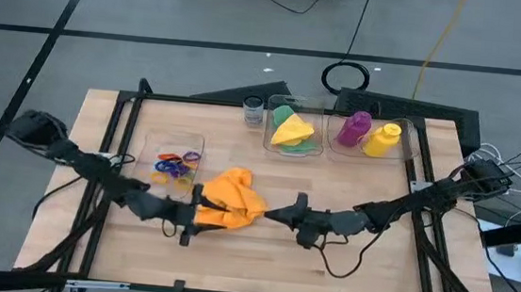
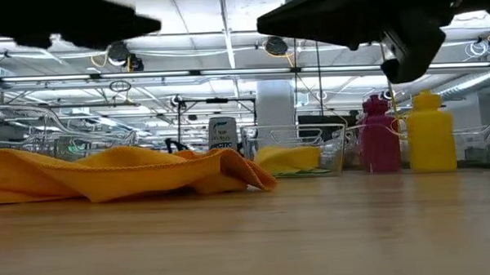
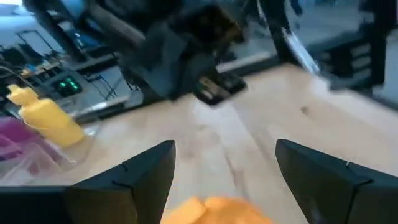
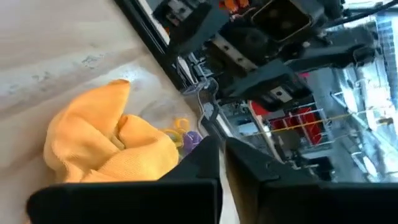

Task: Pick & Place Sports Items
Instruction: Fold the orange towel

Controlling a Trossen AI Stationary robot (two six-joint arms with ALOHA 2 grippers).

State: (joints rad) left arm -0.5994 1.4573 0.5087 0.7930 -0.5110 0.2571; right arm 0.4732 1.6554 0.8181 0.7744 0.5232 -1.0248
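The left gripper point(image 1: 190, 217), jaws apart, hovers at the orange cloth's point(image 1: 230, 198) nine o'clock edge at table centre; the right gripper point(image 1: 278, 214), pinched together, waits at three o'clock. The pick looks imminent: next, descend and close on fabric.

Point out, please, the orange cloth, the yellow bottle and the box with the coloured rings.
orange cloth point(image 1: 231, 195): high view, middle of the crumpled cloth.
yellow bottle point(image 1: 383, 140): high view, on the bottle's body.
box with the coloured rings point(image 1: 164, 143): high view, bare clear wall at its far corner.
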